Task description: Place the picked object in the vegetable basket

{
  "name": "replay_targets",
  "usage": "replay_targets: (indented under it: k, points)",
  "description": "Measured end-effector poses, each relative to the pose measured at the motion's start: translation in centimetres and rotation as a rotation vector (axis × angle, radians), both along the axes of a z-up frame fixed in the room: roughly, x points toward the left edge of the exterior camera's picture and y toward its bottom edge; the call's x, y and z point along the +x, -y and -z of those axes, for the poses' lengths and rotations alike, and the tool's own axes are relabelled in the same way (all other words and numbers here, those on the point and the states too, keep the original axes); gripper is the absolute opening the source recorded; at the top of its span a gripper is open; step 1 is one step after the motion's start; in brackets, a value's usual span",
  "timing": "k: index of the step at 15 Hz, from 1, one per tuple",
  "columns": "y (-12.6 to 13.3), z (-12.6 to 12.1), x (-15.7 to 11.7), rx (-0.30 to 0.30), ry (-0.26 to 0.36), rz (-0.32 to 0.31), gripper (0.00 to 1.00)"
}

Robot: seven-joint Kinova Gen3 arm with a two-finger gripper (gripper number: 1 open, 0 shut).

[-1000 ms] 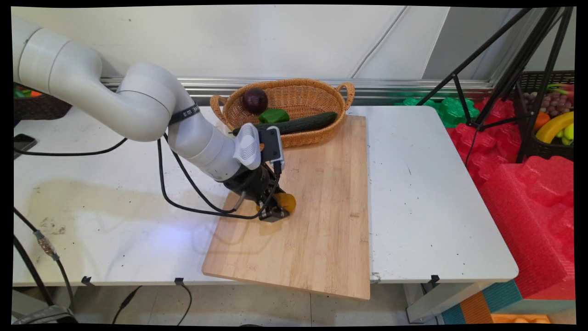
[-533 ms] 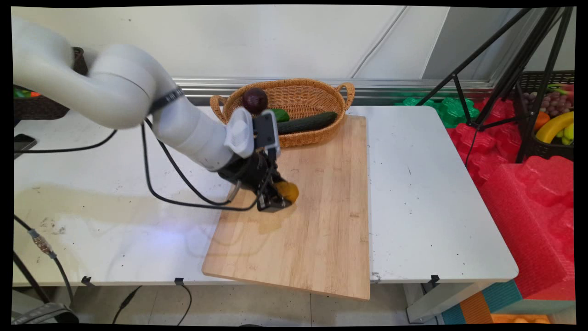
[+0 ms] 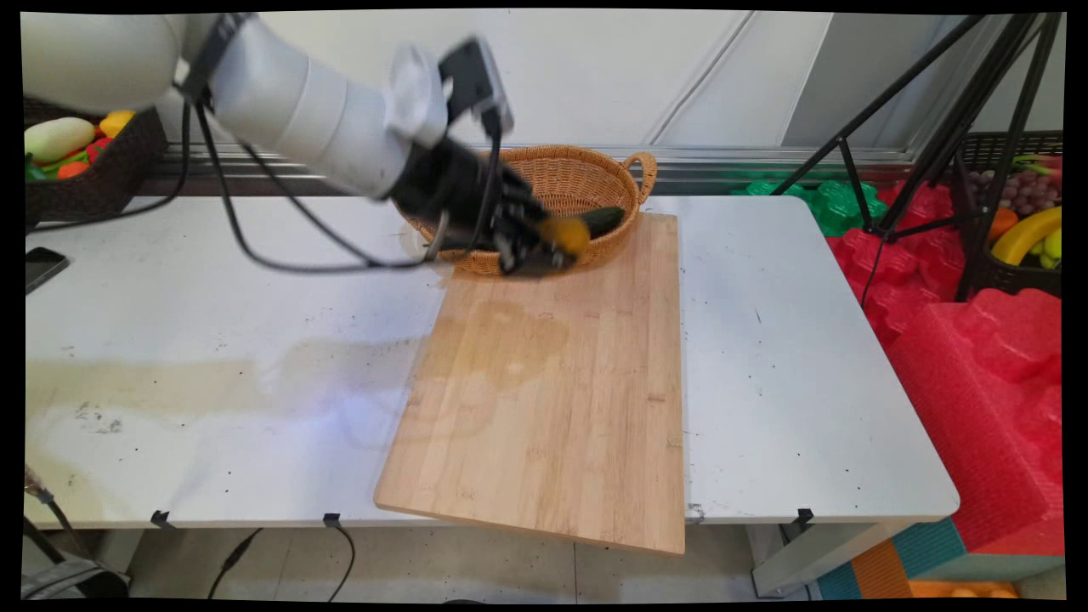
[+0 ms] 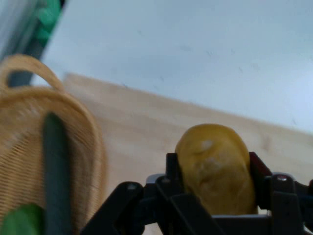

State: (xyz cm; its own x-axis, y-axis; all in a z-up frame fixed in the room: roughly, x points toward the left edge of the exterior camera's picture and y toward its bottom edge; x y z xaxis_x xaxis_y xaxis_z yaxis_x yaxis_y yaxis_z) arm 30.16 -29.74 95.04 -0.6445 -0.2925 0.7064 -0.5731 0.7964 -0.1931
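My black gripper is shut on a yellow-orange potato-like fruit, held in the air just in front of the wicker basket at the far end of the wooden cutting board. In the hand view the yellow fruit sits clamped between my two fingers, above the board. The basket lies to the left there, with a dark green cucumber and a green pepper inside. In the main view only the cucumber's end shows past my hand.
A dark crate of vegetables stands at the back left and a phone lies at the table's left edge. Black tripod legs, red foam blocks and a fruit crate stand to the right of the table.
My gripper has lifted the yellow fruit off the middle of the board and carried it up and back towards the basket. The arm now hides the purple fruit in the basket.
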Motion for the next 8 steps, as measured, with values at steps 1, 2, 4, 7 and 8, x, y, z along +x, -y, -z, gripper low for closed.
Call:
replay_targets:
  k: [1, 2, 4, 7, 8]
  points:
    - [0.8, -1.3, 0.0, -0.026, -0.020, -0.025, 0.00]
    - [1.6, -2.1, 0.0, -0.042, -0.032, -0.046, 0.00]
    - [3.6, -3.4, 0.2, -0.070, -0.048, -0.099, 0.00]
    - [6.6, -3.7, 0.7, -0.082, -0.051, -0.178, 0.00]
    - [7.8, -3.6, 0.9, -0.082, -0.050, -0.207, 0.00]
